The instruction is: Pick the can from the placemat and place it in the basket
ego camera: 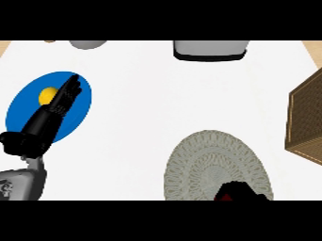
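Counter (156,94); right robot hand (239,189) curled round can (223,198) on placemat (205,155), axis hidden; left robot hand (52,113) open.

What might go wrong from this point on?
1. The right hand sits at the placemat's near edge and hides nearly everything under it. Only a red sliver, probably the can, shows, so the hold cannot be confirmed.
2. The basket stands far right, partly out of view, and the can might clip its wall.
3. The left hand lies outstretched over the blue plate and might nudge the yellow item.
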`<act>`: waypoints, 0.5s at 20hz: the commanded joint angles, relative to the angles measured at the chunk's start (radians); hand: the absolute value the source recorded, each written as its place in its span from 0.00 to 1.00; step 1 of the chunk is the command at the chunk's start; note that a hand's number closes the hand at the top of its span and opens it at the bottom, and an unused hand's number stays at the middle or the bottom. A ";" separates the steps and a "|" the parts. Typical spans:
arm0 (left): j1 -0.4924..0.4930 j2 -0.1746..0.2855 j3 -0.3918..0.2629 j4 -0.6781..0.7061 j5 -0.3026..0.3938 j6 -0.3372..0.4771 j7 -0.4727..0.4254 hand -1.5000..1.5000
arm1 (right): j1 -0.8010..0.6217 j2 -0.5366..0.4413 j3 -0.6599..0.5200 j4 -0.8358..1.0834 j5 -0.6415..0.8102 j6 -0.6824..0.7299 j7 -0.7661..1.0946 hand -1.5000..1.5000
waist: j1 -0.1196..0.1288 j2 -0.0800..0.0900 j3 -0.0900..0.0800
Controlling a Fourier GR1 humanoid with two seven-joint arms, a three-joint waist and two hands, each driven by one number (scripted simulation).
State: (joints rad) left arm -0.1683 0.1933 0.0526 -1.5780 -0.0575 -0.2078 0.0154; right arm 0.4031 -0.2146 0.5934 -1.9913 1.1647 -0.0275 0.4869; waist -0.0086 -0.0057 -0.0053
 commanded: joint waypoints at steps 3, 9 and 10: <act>0.022 0.002 0.001 0.006 0.000 -0.011 -0.025 0.50 | 0.145 0.013 0.059 -0.223 -0.123 -0.136 -0.080 1.00 | -0.012 -0.001 0.006; 0.014 -0.005 -0.001 -0.011 -0.009 0.004 -0.001 0.50 | 0.156 0.030 0.113 -0.549 -0.124 -0.170 -0.066 1.00 | -0.012 0.001 0.005; 0.048 0.003 0.002 -0.062 0.009 -0.008 0.033 0.50 | 0.194 0.031 0.138 -0.603 -0.110 -0.178 -0.045 1.00 | -0.009 -0.004 0.005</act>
State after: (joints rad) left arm -0.1414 0.1959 0.0591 -1.6076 -0.0506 -0.2130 0.0269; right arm 0.5341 -0.1713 0.6986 -2.3476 1.0590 -0.2048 0.4085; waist -0.0187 -0.0088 -0.0004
